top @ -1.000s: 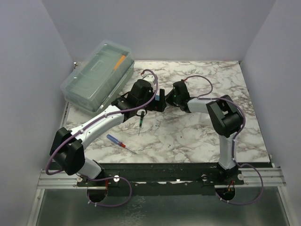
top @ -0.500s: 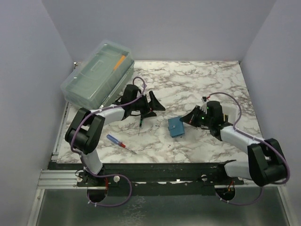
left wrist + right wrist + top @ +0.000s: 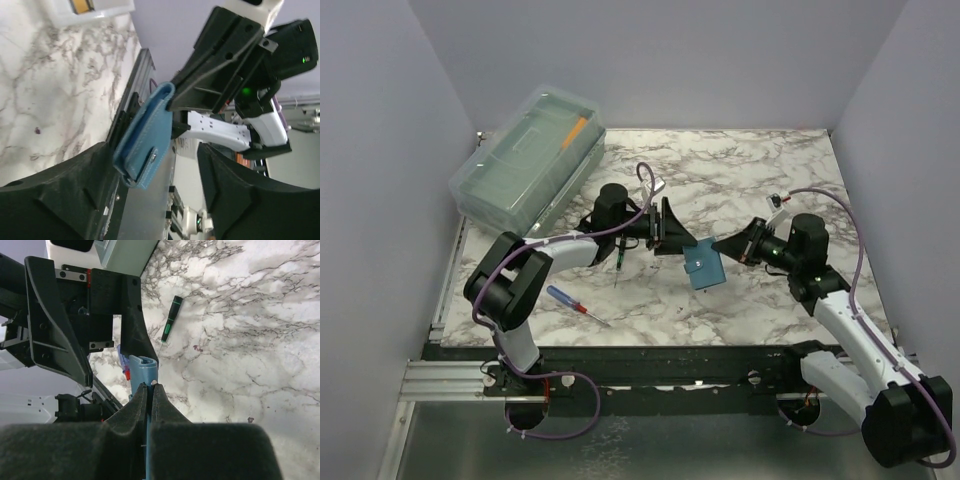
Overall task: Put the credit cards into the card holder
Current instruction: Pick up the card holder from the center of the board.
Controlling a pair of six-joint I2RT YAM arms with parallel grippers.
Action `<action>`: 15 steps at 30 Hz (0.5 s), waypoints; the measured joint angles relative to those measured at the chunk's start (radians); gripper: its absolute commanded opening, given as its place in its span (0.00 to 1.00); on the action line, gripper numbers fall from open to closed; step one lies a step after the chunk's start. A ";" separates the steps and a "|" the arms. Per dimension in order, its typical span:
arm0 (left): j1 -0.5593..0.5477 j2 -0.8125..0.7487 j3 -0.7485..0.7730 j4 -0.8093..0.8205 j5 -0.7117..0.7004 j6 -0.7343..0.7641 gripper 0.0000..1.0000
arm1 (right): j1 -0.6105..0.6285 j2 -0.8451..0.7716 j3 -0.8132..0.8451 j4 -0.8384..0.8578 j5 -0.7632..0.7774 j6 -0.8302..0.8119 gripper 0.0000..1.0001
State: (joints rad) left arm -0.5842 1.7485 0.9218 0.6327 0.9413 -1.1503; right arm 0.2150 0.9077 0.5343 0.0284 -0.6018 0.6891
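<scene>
The teal-blue card holder [image 3: 705, 266] is held off the table, closed, with its snap tab showing [image 3: 145, 150]. My right gripper [image 3: 728, 245] is shut on its edge [image 3: 150, 385]. My left gripper [image 3: 670, 228] is open, and the card holder sits between its fingers [image 3: 157, 150], close against the lower finger. A yellow-gold credit card [image 3: 82, 6] lies in a small white tray [image 3: 107, 11] at the top left of the left wrist view. No other cards show.
A big clear lidded box [image 3: 530, 160] stands at the back left. A green-handled screwdriver [image 3: 620, 255] lies below the left arm and also shows in the right wrist view [image 3: 171, 315]. A blue and red screwdriver [image 3: 575, 303] lies near the front left.
The card holder lay flat on the table a second ago; now my right gripper holds it raised. My left gripper has moved right, up to the card holder.
</scene>
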 measured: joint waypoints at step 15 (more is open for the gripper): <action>-0.034 -0.010 -0.009 0.332 0.089 -0.182 0.00 | -0.002 -0.138 0.057 -0.116 -0.003 0.082 0.33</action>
State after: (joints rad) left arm -0.6178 1.7382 0.9131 0.9642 1.0306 -1.3319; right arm 0.2127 0.7700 0.5915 -0.0872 -0.6052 0.7708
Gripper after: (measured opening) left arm 0.148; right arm 0.072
